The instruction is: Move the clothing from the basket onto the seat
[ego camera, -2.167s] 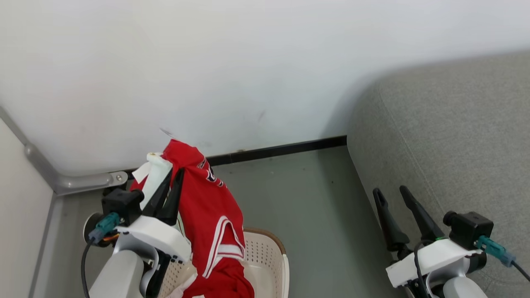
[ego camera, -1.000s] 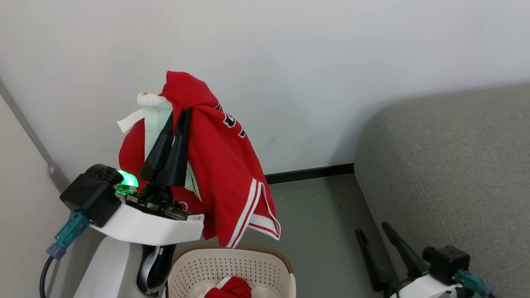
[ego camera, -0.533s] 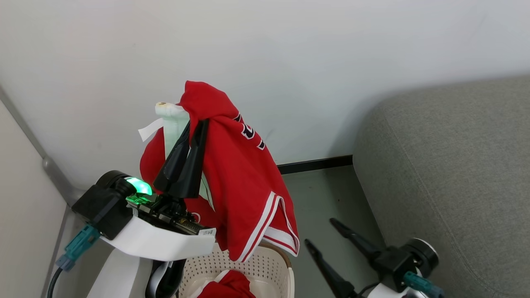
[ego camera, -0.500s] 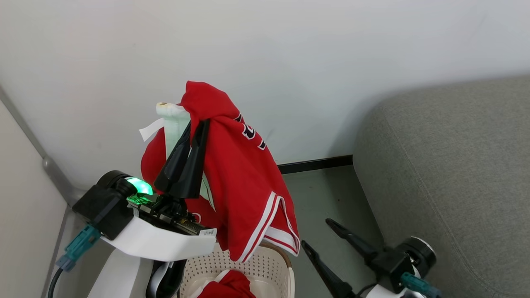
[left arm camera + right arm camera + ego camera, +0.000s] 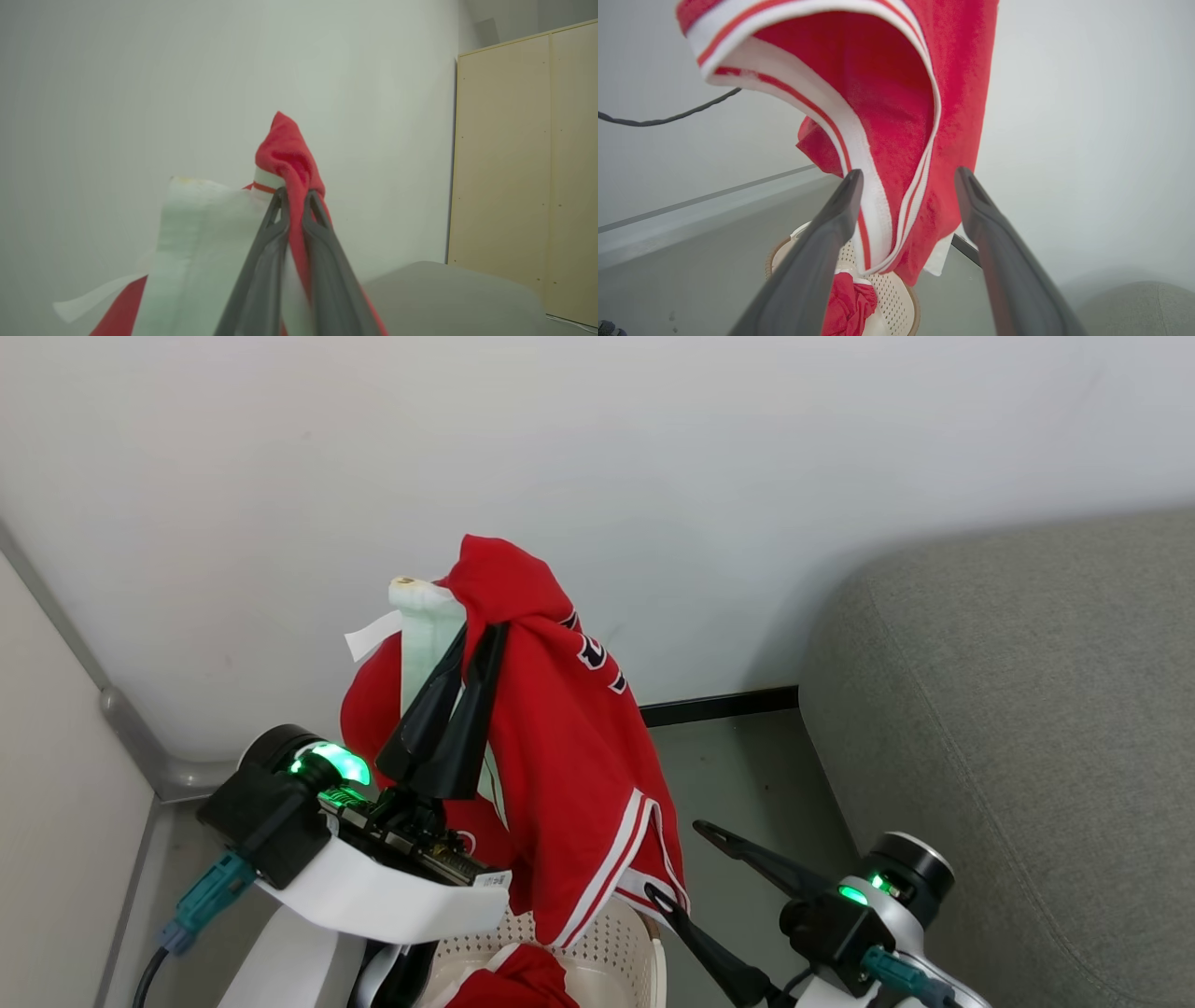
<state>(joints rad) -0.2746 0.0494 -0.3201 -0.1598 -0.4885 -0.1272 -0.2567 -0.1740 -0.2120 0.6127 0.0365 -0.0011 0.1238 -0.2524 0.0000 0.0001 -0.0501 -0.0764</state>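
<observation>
The red jersey with white striped hems and dark lettering (image 5: 560,775) hangs centre-left in the head view, its top fold pinched between the closed fingers of the left gripper (image 5: 481,635). It hangs above the cream perforated plastic basket (image 5: 644,947) and well apart from the large grey upholstered seat (image 5: 1008,709) at right. The right wrist view looks up into the hem, framed by the wide-apart fingers of the right gripper (image 5: 909,173), and down on a crumpled red garment (image 5: 845,298) in the basket. Whether those fingers touch the hem cannot be told, the head view's bottom edge cuts off the basket, and the folded lettering is unreadable.
</observation>
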